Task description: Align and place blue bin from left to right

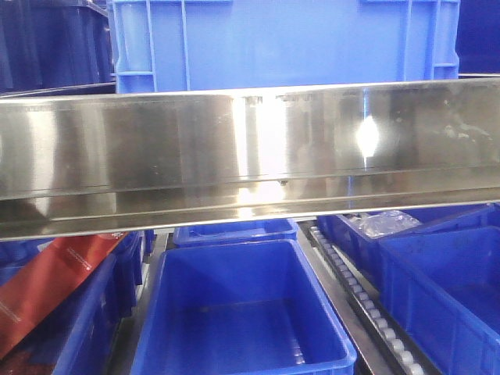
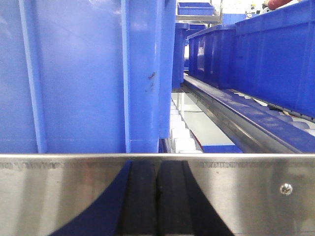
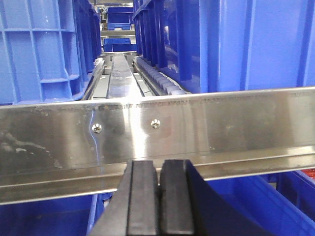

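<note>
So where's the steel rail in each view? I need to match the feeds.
Front: steel rail spans the full width at mid-height, light blue bin behind it.
Left wrist: along the bottom edge, behind the shut left gripper.
Right wrist: across the middle, above the shut right gripper.
Shared landmark: the rail itself, with blue bins behind it.

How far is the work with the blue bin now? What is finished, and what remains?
Done, apparently: the blue bin stands on the upper level behind the steel rail, its front roughly parallel to it. In hand: nothing; the left gripper and right gripper are both shut, in front of the rail and holding nothing. Left: whether the bin sits at its final position cannot be judged; further aligning may be needed.
</note>
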